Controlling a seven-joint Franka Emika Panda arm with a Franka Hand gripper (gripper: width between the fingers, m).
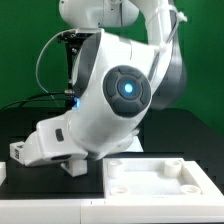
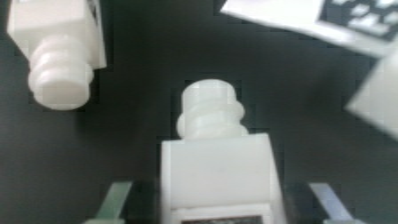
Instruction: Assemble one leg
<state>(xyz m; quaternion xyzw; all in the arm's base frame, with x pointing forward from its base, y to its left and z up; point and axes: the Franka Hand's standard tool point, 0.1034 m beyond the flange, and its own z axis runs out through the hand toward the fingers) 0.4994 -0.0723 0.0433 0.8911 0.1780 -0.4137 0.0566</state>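
Note:
In the wrist view a white leg (image 2: 215, 165) lies on the black table with its rounded threaded tip (image 2: 210, 108) pointing away from the camera. My gripper (image 2: 219, 202) straddles it. One finger (image 2: 118, 200) stands on each side, and the gripper is closed on the leg. A second leg (image 2: 54, 50) lies apart from the first. In the exterior view the gripper (image 1: 72, 166) is low over the table at the exterior view's left, and the end of the leg shows under it.
The large flat white panel (image 1: 150, 182) with raised rim lies at the exterior view's lower right. Small white pieces (image 1: 15, 152) sit at the exterior view's far left. In the wrist view a white part with a black-and-white tag (image 2: 329, 18) lies beyond the legs.

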